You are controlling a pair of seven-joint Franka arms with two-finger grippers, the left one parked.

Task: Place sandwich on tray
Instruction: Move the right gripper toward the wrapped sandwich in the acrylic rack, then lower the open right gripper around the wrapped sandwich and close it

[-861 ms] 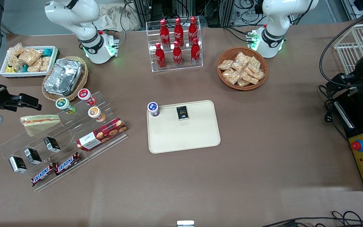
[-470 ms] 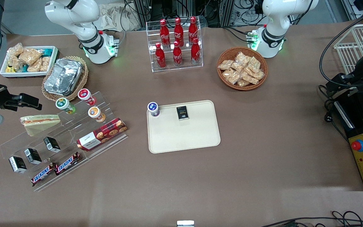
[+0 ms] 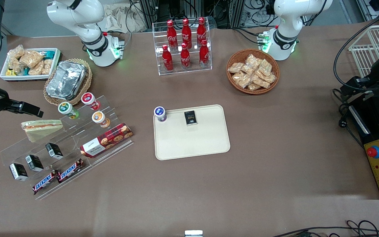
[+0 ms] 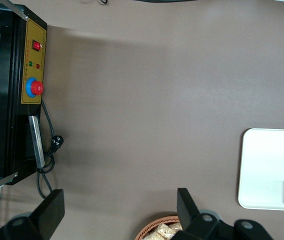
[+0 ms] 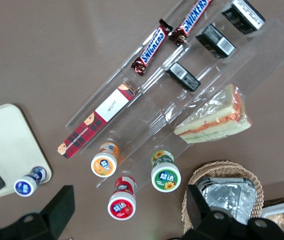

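The sandwich [image 3: 40, 128] is a clear-wrapped wedge of white bread with orange and green filling, lying on the upper step of an acrylic stand [image 3: 67, 144]. It also shows in the right wrist view [image 5: 215, 117]. My gripper [image 3: 37, 112] hovers open above the table at the working arm's end, just farther from the front camera than the sandwich, holding nothing. In its wrist view the gripper [image 5: 129, 197] has its fingers spread wide over the gum bottles. The beige tray [image 3: 192, 144] lies mid-table and its corner [image 5: 2, 140] shows in the wrist view.
On the tray stand a blue-lidded gum bottle [image 3: 160, 114] and a black box [image 3: 190, 118]. The stand carries three gum bottles [image 3: 89, 100], black boxes [image 3: 34, 162], a cookie box [image 3: 106, 140] and Snickers bars [image 3: 58, 177]. A foil container [image 3: 66, 80], a white bin [image 3: 30, 63], a cola rack [image 3: 184, 46] and a snack basket [image 3: 252, 70] stand farther back.
My gripper has turned slightly, so its fingers now line up as one dark bar. The sandwich and everything else stayed put.
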